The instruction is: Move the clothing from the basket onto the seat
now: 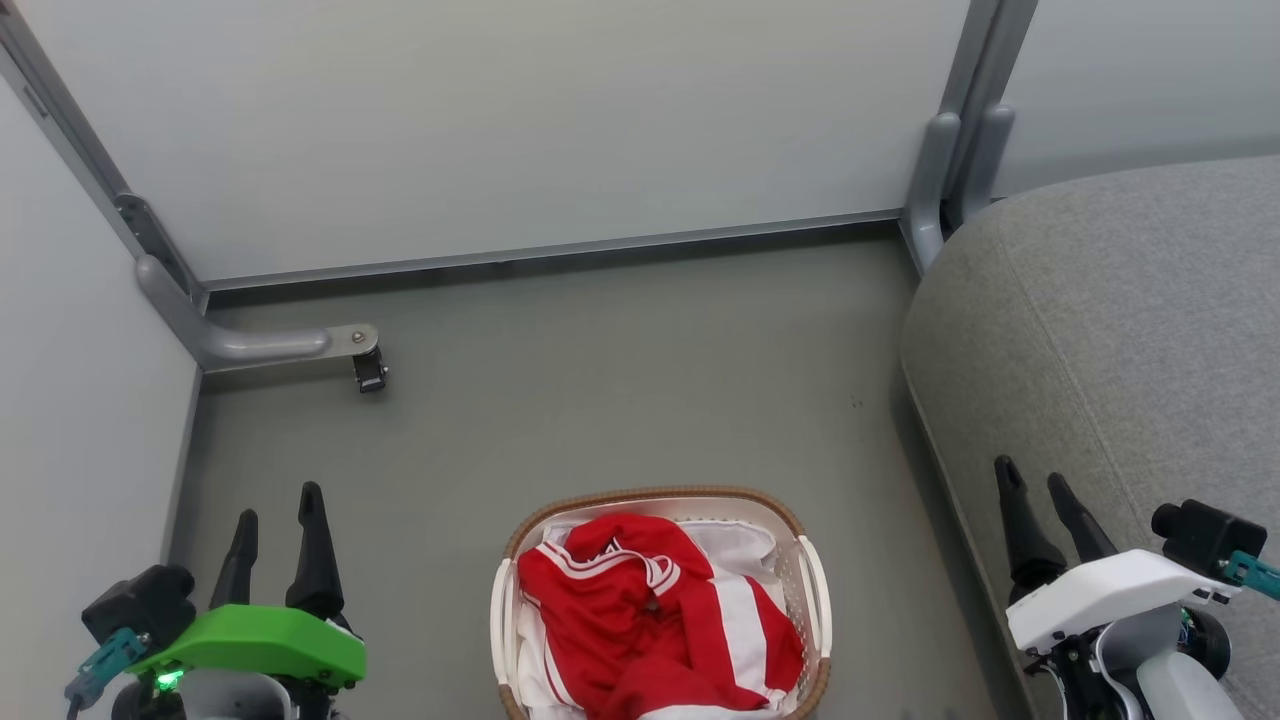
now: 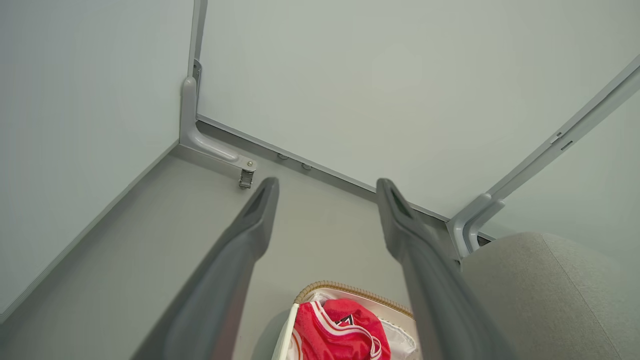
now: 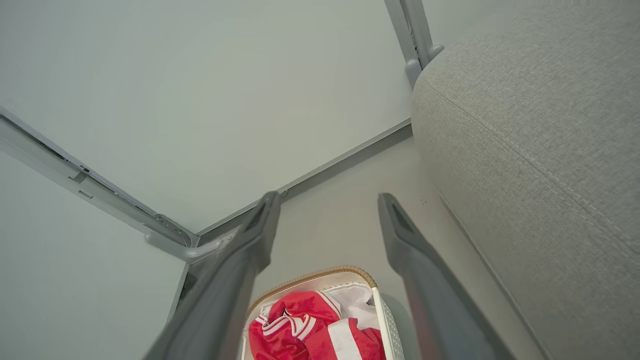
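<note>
- Nearest, lower left of the head view: left gripper [image 1: 278, 503], two long dark fingers under a green housing. The fingers are spread apart with nothing between them, over bare floor to the left of the basket.
- Lower right: right gripper [image 1: 1031, 473], dark fingers on a white housing. They are parted and hold nothing, and they show against the near edge of the seat.
- Bottom centre, between the two grippers: small oval white perforated plastic basket with brown woven rim [image 1: 655, 494]. It stands on the floor, and the picture's lower edge cuts off its near end.
- Inside it: the clothing [image 1: 640, 610], crumpled red sports garments with white stripes and trim. They are heaped up to about rim height, and all of it lies in the basket.
- White fabric liner [image 1: 735, 545] shows under the red cloth at the basket's far right side.
- Writing: a small dark print [image 2: 345, 320] on the red fabric in the left wrist view, too small to read.
- Grey-green floor [image 1: 600, 380]: a strip of it separates the basket from the seat.
- Large rounded seat in light grey woven fabric with a seam line [image 1: 1120, 330], to the right of the basket and apart from it, reaching toward the far wall.
- Far left corner: grey metal bracket foot [image 1: 260, 345] with a small dark latch [image 1: 368, 372] at its end, well apart from the basket.
- Far right: paired grey uprights [image 1: 955, 160], just behind the seat.
- Pale grey wall panels [image 1: 500, 130] stand along the far and left sides.
</note>
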Robot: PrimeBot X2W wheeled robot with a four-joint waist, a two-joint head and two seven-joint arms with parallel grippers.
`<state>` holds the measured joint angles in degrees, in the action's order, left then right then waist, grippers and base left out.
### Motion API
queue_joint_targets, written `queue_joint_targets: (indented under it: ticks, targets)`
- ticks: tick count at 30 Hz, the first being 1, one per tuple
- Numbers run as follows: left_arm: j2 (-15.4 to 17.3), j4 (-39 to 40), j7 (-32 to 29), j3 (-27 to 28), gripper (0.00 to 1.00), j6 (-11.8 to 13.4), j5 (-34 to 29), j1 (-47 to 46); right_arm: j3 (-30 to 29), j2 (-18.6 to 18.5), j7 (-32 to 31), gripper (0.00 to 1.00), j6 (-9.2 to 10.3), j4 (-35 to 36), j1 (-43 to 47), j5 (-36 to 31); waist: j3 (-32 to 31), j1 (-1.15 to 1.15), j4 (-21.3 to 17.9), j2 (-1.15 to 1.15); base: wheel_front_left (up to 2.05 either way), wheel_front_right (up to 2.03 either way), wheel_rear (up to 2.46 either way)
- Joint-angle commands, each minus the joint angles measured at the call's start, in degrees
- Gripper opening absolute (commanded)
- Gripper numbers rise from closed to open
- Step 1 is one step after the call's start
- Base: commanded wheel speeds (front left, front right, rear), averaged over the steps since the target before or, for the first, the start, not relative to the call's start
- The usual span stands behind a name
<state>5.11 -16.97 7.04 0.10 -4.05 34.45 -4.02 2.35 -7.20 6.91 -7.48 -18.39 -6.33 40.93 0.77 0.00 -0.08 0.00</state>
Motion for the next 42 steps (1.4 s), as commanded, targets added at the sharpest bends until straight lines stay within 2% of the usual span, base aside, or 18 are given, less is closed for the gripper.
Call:
queue_joint_targets:
  ticks: [1,19,42]
  targets:
    - [0.8,0.5,0.6,-0.2,1.0,0.3,-2.3,0.3,-0.2,-0.4,0.7,1.0,-0.02,0.1,-0.7,-2.4,0.0,0.0,0.0,0.0,0.0,0.0,0.0]
    - [0.2,-0.3,3.3,-0.9,1.0,1.6,-12.8,1.9,2.0,-0.1,3.4,1.0,-0.02,0.0,-0.1,-14.7,-0.1,0.0,0.0,0.0,0.0,0.0,0.0]
    - [-1.1,-2.2,6.1,1.4,1.0,-0.4,-23.3,3.0,3.3,-0.2,6.3,1.0,-0.01,-3.1,-0.4,-24.8,-0.2,0.0,0.1,0.0,0.0,0.0,0.0]
